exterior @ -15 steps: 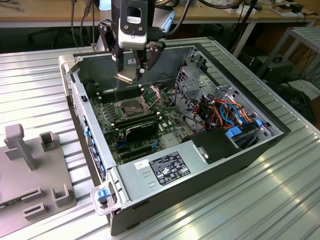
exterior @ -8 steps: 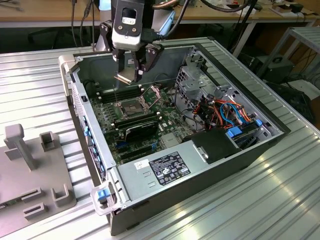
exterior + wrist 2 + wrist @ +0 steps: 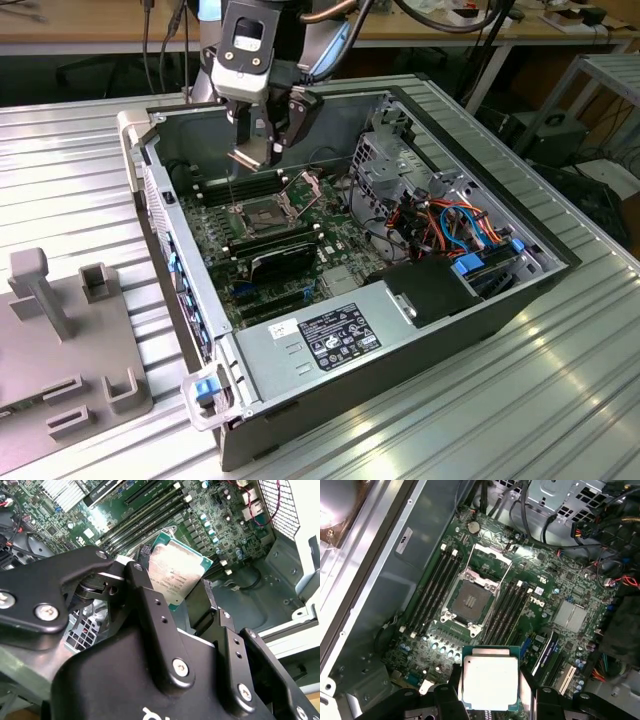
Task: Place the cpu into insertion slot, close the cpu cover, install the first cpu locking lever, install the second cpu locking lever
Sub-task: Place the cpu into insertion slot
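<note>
The black fingers (image 3: 454, 692) are pressed against two opposite edges of the cpu (image 3: 490, 680), pinching it with its dull silver top toward the first wrist camera. In the exterior view the gripper (image 3: 255, 152) hangs in the upper left-centre of the frame, inside the open computer case (image 3: 400, 360), and holds the chip clear of the green motherboard (image 3: 335, 228). The insertion slot (image 3: 258, 213) sits straight beneath the gripper in that frame, near but apart, with a plain gap between chip and socket. Its dark pin field is bare. The cpu cover (image 3: 306, 187) stands swung up, just up and right of the slot in the frame, out of the way. So the chip is above the socket, not in it. In the first wrist view the chip's edges look turned a little against the socket's rim, though I wouldn't swear to it from that angle.
</note>
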You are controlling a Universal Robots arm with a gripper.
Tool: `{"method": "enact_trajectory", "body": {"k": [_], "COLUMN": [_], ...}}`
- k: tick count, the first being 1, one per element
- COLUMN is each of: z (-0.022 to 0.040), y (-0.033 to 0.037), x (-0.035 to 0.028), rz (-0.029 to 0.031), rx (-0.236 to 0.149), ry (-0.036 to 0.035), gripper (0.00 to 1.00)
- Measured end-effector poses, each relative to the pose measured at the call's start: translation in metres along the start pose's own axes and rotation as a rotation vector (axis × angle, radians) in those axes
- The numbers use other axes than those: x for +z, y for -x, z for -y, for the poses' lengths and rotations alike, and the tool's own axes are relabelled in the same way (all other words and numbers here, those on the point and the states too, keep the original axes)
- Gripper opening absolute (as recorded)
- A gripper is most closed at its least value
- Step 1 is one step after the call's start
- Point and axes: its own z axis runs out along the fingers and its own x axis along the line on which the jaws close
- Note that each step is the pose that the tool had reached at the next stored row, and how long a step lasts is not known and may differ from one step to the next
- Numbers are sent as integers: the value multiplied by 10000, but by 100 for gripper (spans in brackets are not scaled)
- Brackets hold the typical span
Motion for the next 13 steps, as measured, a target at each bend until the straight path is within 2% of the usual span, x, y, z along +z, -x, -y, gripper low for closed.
{"method": "enact_trajectory", "body": {"k": [3, 13], "z": [-12, -186], "y": [-7, -4], "x": [13, 74], "rz": [2, -4], "rx": [35, 273], "ry": [-3, -38], "gripper": [54, 54]}}
